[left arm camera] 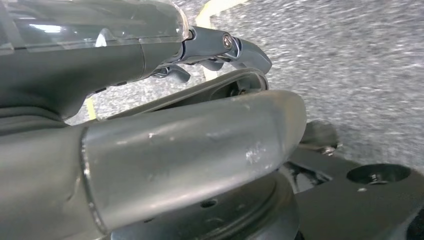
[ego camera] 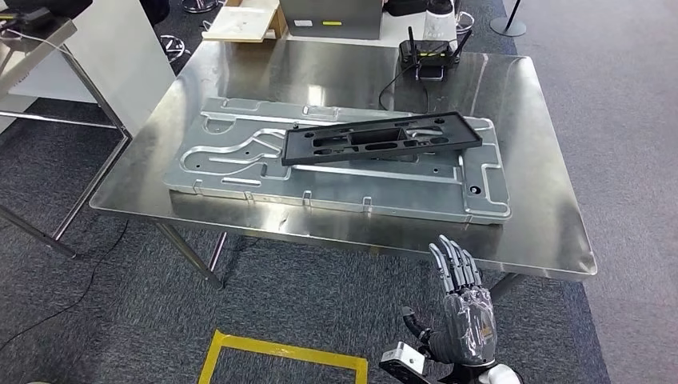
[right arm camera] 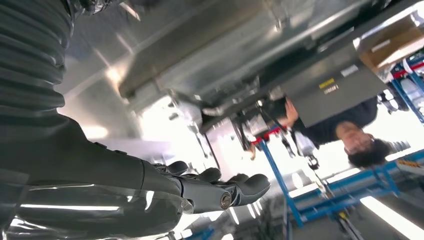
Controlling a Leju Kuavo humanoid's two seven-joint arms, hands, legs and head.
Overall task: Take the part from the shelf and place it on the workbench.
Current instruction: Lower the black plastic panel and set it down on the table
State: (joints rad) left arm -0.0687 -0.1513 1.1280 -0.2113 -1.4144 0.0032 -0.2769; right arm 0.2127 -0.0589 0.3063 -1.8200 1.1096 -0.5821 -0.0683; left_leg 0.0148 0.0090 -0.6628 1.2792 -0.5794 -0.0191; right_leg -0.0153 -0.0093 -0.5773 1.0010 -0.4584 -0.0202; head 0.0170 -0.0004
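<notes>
The grey plate [ego camera: 336,160] and the black part [ego camera: 380,139] lying on it are taking up the middle of the counter [ego camera: 544,232]. A black box [ego camera: 432,56] with its cable is blocking the far edge, while bare strips are lying open along both sides and the near edge.

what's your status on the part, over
Right hand open, empty, in front of table edge. Left hand empty, hanging. Black part lies on silver plate on workbench. Nothing blocking.

Black slotted part [ego camera: 380,138] flat on workbench [ego camera: 544,232]
</notes>
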